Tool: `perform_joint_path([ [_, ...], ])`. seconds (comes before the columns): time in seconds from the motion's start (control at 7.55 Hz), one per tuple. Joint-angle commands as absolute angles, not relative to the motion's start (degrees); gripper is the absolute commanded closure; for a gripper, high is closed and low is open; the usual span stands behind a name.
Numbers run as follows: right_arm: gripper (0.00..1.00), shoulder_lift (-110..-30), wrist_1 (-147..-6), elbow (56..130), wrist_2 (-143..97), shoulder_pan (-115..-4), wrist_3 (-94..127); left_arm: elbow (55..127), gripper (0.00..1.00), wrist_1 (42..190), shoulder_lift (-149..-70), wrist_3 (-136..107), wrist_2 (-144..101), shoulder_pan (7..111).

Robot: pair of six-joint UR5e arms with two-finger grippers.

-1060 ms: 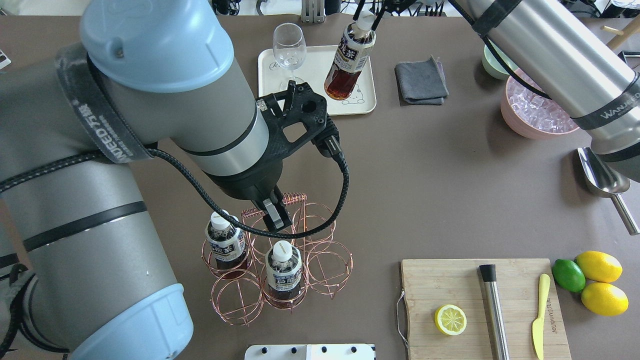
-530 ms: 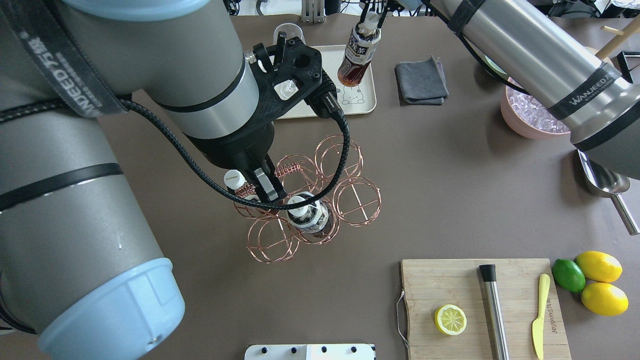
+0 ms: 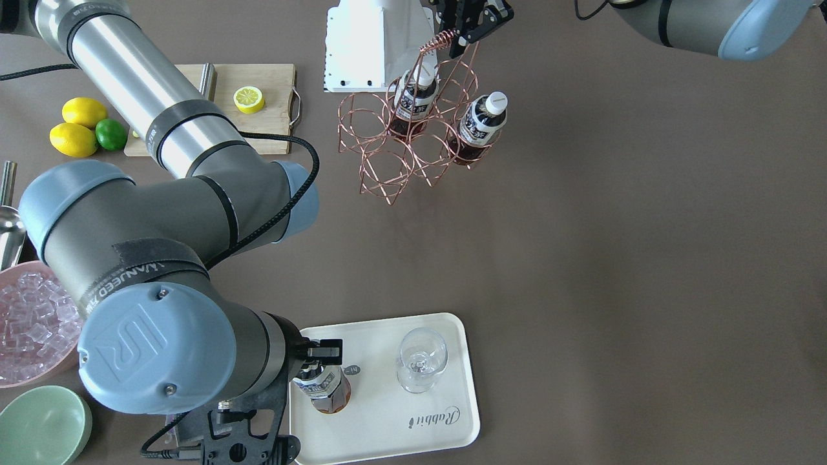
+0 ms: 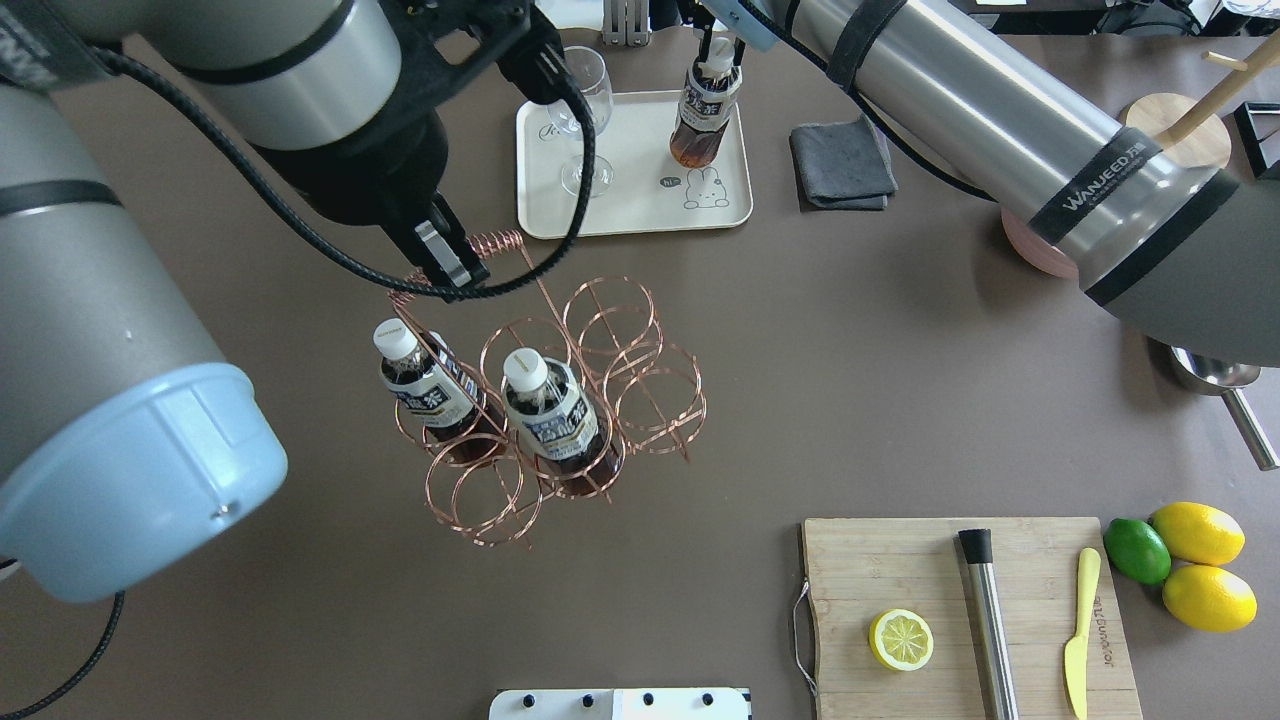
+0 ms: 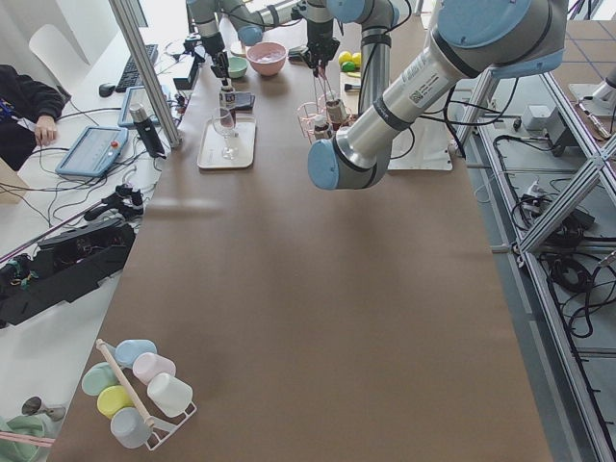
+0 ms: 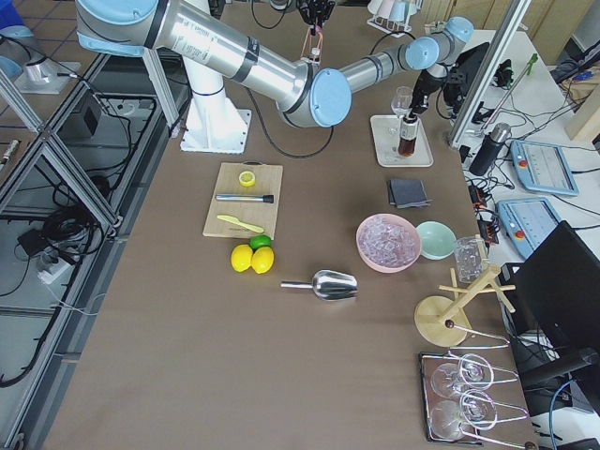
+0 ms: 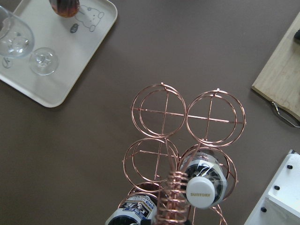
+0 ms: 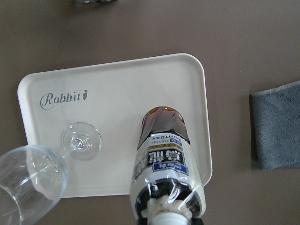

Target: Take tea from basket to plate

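Observation:
My left gripper [image 4: 445,262] is shut on the coiled handle [image 4: 490,243] of the copper wire basket [image 4: 640,395] and holds it hanging, tilted, above the table. Two tea bottles [image 4: 432,392] [image 4: 556,418] stand in its rings, and the wrist view shows them from above [image 7: 202,192]. My right gripper [image 4: 712,48] is shut on the cap of the third tea bottle [image 4: 700,118], still slightly tilted, its base at the cream plate [image 4: 640,215]. I cannot tell if the base touches the plate [image 8: 112,70]. The front view shows the bottle [image 3: 321,387] there too.
A wine glass [image 4: 580,105] stands on the plate beside the bottle. A grey cloth [image 4: 842,165] lies right of the plate. The pink ice bowl [image 3: 32,323], green bowl [image 3: 42,423], metal scoop [image 4: 1220,380], cutting board [image 4: 960,610] and citrus [image 4: 1190,560] are on my right side.
My left gripper has lifted the basket by its handle and carried it away from the near edge, then leftward. My right arm has lowered the tilted bottle toward the plate.

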State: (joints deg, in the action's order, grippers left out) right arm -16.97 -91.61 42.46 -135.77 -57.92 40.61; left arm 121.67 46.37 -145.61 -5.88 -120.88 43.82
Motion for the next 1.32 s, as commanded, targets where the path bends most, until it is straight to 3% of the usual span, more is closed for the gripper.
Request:
perform_joint_path([
  [0.0, 1.0, -16.2, -91.1, 41.0, -134.5, -56.7, 37.7, 121.7, 1.0, 45.4, -142.0, -5.8, -122.3, 53.5],
  [0.4, 1.0, -16.1, -91.1, 40.6, -134.6, -56.5, 35.8, 116.4, 1.0, 45.4, -137.6, 8.3, -122.3, 61.6],
  [0.53, 0.9, -16.1, -91.1, 40.6, -134.6, -56.3, 35.4, 112.9, 1.0, 45.5, -137.5, 10.5, -122.3, 65.3],
  [0.66, 0.52, -16.2, -91.2, 40.6, -134.6, -56.3, 33.9, 109.5, 1.0, 45.6, -137.3, 14.0, -122.4, 68.3],
  [0.79, 0.21, -16.1, -91.2, 40.5, -134.6, -56.4, 33.8, 105.7, 1.0, 46.5, -137.1, 20.2, -122.1, 70.9],
  [0.93, 0.01, -15.9, -91.2, 40.6, -134.6, -56.6, 33.7, 100.6, 1.0, 50.2, -136.8, 27.0, -122.0, 73.5],
  [1.19, 0.0, -14.6, -92.9, 41.6, -136.3, -57.7, 33.5, 86.5, 1.0, 65.9, -135.0, 36.2, -122.2, 78.6],
])
